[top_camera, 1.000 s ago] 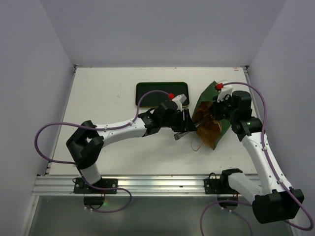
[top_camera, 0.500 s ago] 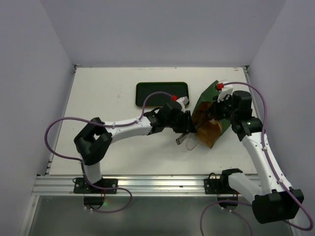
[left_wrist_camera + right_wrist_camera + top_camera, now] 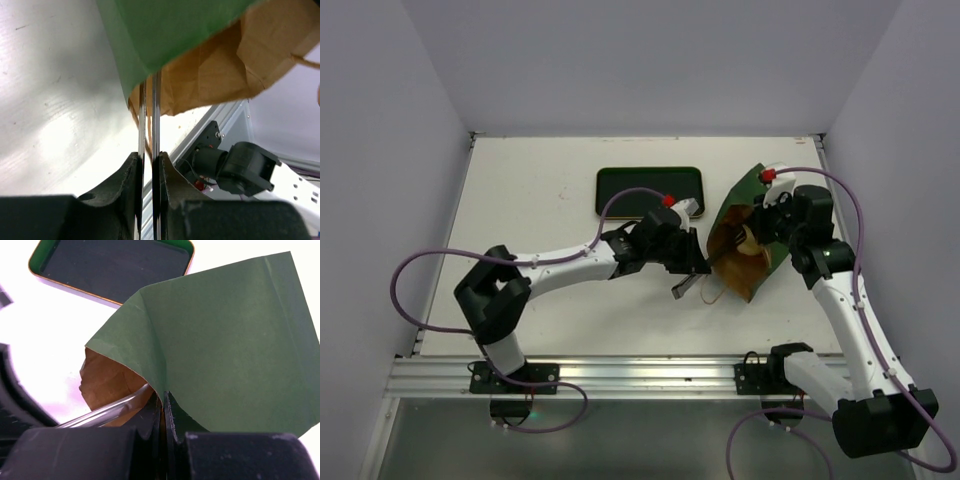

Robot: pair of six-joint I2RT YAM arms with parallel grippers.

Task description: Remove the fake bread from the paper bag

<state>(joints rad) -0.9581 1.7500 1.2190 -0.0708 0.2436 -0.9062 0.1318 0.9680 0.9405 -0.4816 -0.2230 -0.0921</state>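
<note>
The paper bag (image 3: 745, 255), dark green outside and brown inside, lies tilted with its mouth toward the left arm. My right gripper (image 3: 767, 218) is shut on the bag's upper rim (image 3: 163, 390), holding the mouth up. My left gripper (image 3: 692, 262) is shut on metal tongs (image 3: 149, 125), whose two arms are squeezed almost together. The tongs run into the bag (image 3: 170, 35) and their tips show inside its mouth. A pale tan lump, seemingly fake bread (image 3: 748, 238), shows inside the mouth. Whether the tongs hold it cannot be seen.
A flat dark green tray (image 3: 649, 190) with nothing in it lies behind the left gripper, and it also shows as the tray (image 3: 110, 267) in the right wrist view. A twine handle (image 3: 712, 295) trails on the white table (image 3: 530, 200) at the bag's near side.
My left gripper has squeezed the tongs from spread to nearly shut at the bag's mouth. The left arm shifted slightly. The right gripper kept its hold on the rim.
</note>
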